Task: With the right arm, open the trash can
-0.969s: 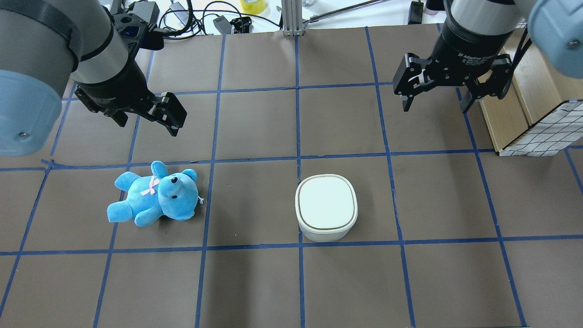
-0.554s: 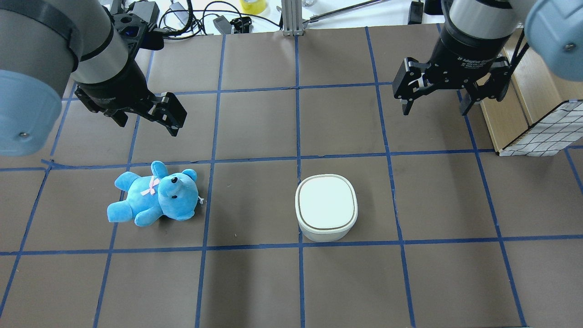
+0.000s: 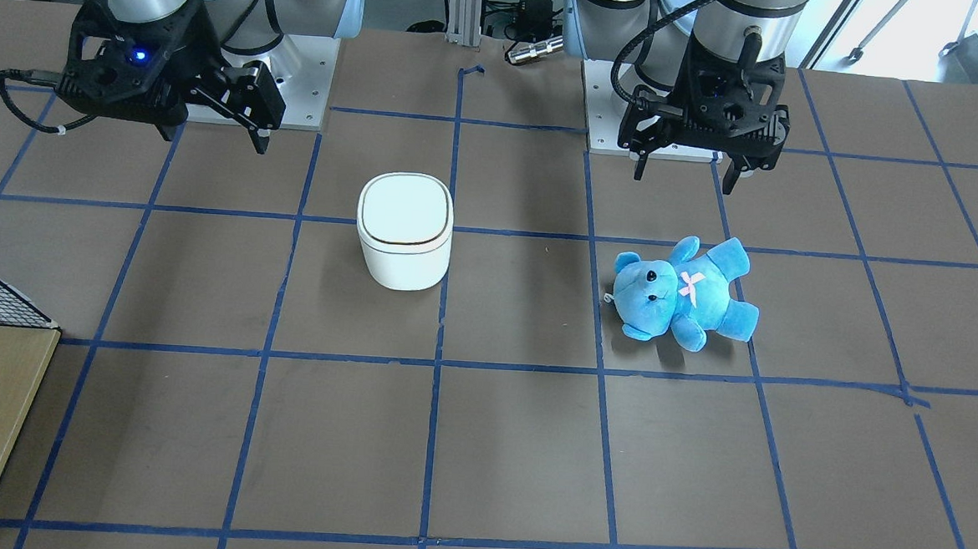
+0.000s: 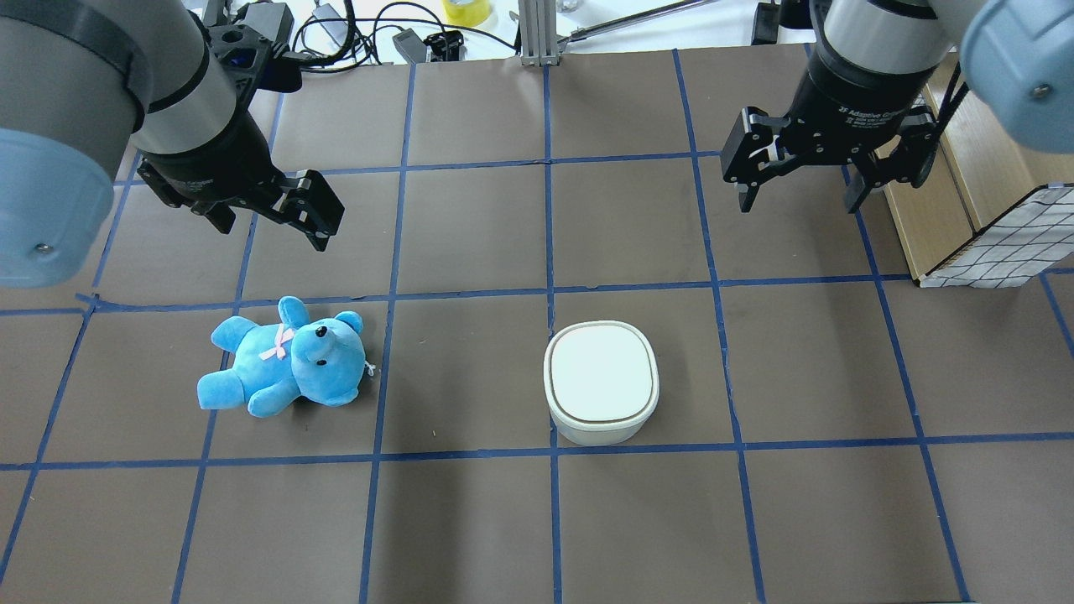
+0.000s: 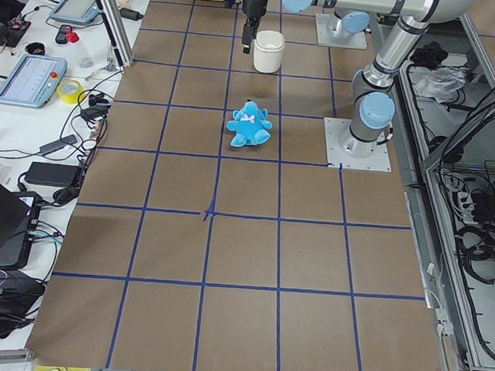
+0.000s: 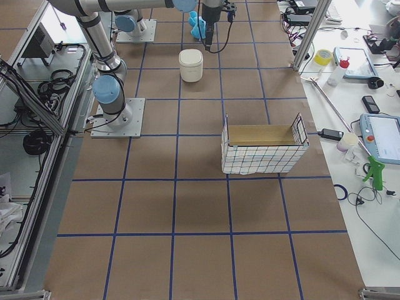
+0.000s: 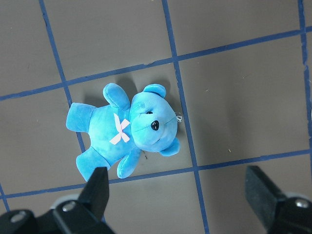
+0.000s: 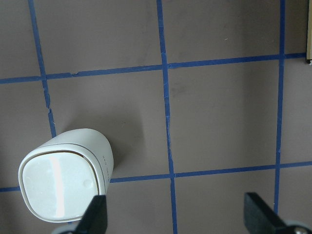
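Note:
The white trash can [image 4: 601, 382] stands right of the table's middle with its flat lid shut. It also shows in the front view [image 3: 404, 228] and at the lower left of the right wrist view [image 8: 63, 180]. My right gripper [image 4: 799, 200] is open and empty. It hangs above the table, behind and to the right of the can, apart from it. In the front view the right gripper [image 3: 212, 130] shows a blue light. My left gripper [image 4: 273, 233] is open and empty, hanging above and behind a blue teddy bear [image 4: 289, 361].
A wire-mesh basket with a wooden box inside [image 4: 998, 243] stands at the table's right edge, close to the right arm. Cables and tools [image 4: 361, 33] lie past the far edge. Blue tape lines grid the brown table [image 4: 470, 520].
My right gripper has shifted slightly, still open and high above the table. The left arm, the teddy and the trash can have not moved.

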Robot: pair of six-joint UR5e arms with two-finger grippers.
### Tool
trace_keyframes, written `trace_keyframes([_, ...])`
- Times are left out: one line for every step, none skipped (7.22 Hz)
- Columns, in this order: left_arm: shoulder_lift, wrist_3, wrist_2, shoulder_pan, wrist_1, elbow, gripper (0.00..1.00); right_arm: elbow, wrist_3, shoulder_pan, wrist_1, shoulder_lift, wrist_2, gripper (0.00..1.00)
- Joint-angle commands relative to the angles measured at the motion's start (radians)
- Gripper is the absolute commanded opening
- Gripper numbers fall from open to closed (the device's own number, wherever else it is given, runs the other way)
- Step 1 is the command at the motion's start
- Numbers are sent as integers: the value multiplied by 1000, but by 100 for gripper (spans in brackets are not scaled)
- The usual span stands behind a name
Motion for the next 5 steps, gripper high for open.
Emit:
trace_keyframes([0, 0, -1, 0, 0, 0, 100, 15, 5, 2, -5, 1, 7, 87])
trace_keyframes([0, 0, -1, 0, 0, 0, 100, 31, 4, 3, -5, 1, 9, 56])
trace_keyframes([0, 0, -1, 0, 0, 0, 100, 53, 2, 11, -11, -3, 10, 26])
trace_keyframes([0, 0, -1, 0, 0, 0, 100, 60, 2, 26, -13, -1, 33, 13])
trace_keyframes([0, 0, -1, 0, 0, 0, 100, 77, 3, 55, -15, 4, 58, 0])
